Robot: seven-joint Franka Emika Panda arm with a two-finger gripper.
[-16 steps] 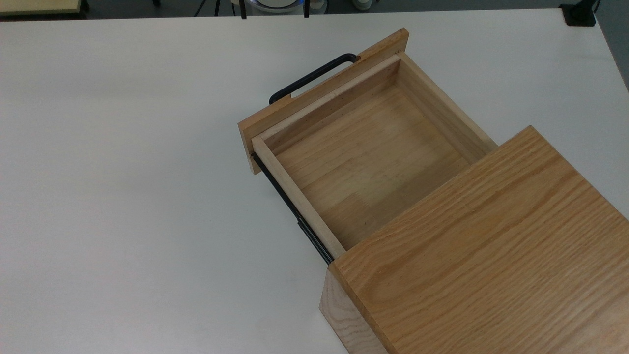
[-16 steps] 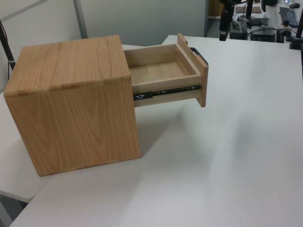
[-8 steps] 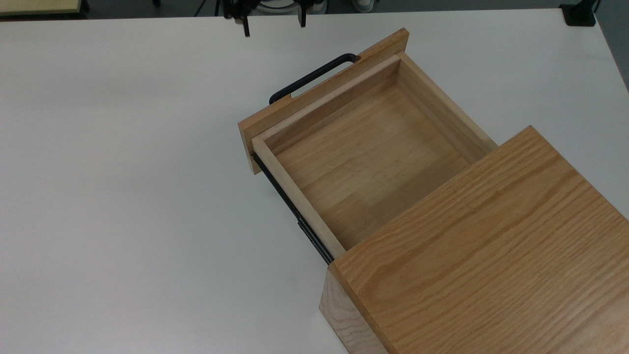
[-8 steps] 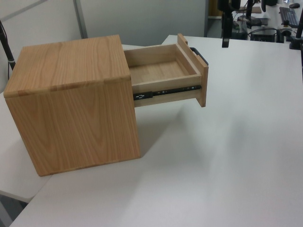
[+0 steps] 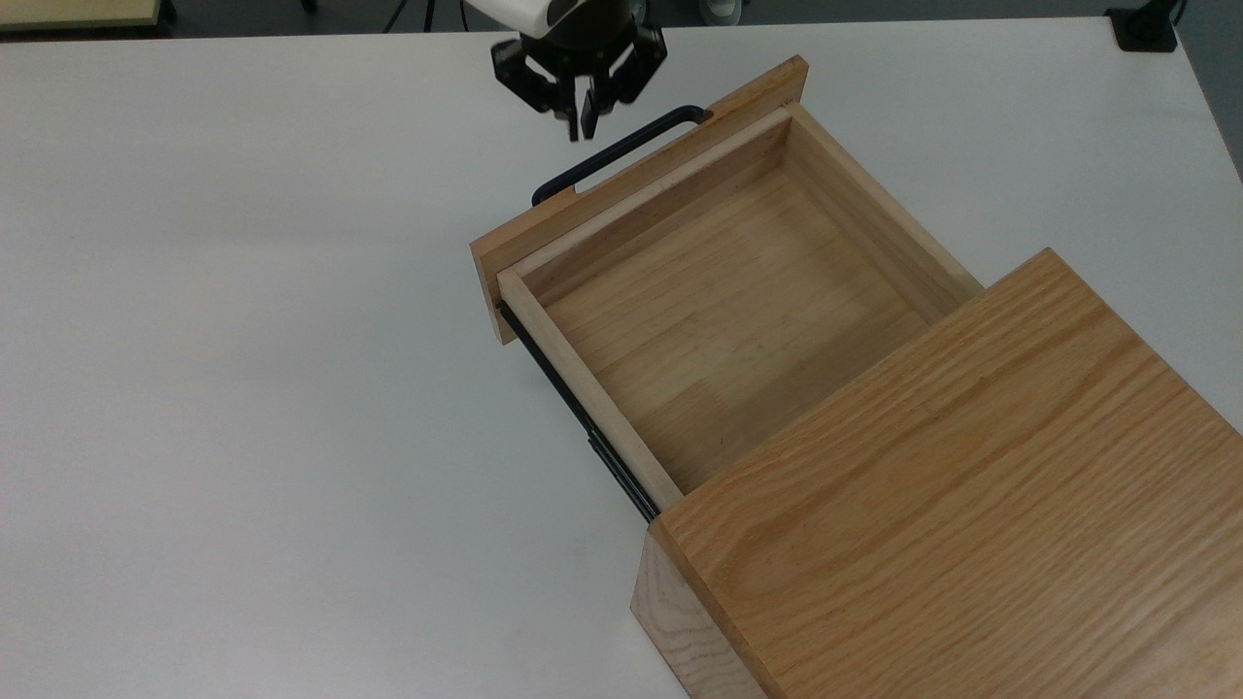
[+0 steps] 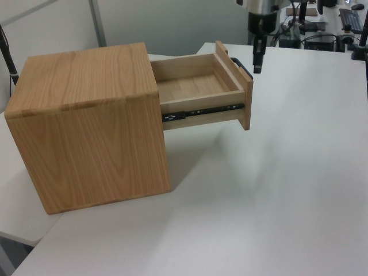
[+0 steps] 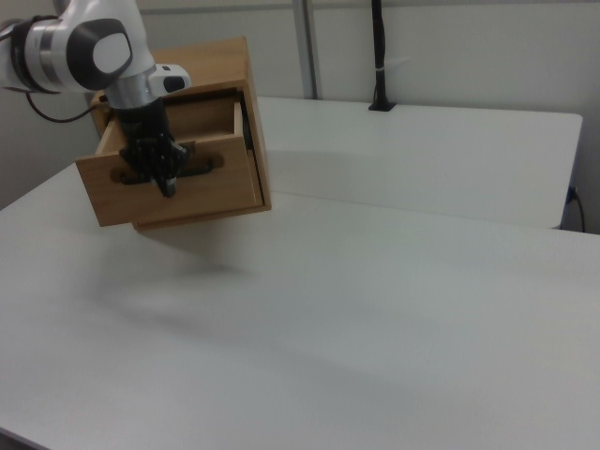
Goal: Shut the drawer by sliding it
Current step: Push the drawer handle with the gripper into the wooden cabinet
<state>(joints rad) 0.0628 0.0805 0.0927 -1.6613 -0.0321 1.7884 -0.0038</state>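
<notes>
The drawer [image 5: 728,301] is a light wooden tray pulled far out of the oak cabinet [image 5: 971,485], and nothing lies in it. Its black bar handle [image 5: 621,150] sits on the flat front panel [image 5: 544,228]. My gripper [image 5: 581,126] hangs just off the handle's far side in the top view, fingers pressed together and holding nothing. In the left view the gripper [image 6: 256,66] hovers close to the right of the handle [image 6: 244,68], beyond the drawer [image 6: 198,86]. In the right view the gripper [image 7: 167,187] overlaps the drawer front [image 7: 216,192].
The cabinet stands on a wide white table [image 5: 243,388] with open surface at the top view's left and in front of the drawer. A black clamp [image 5: 1146,29] sits at the table's far right corner. A black post [image 7: 378,56] rises at the right view's back edge.
The gripper has come down from the table's far edge to just beside the handle, and its fingers, wide apart before, have come together. The drawer has not moved.
</notes>
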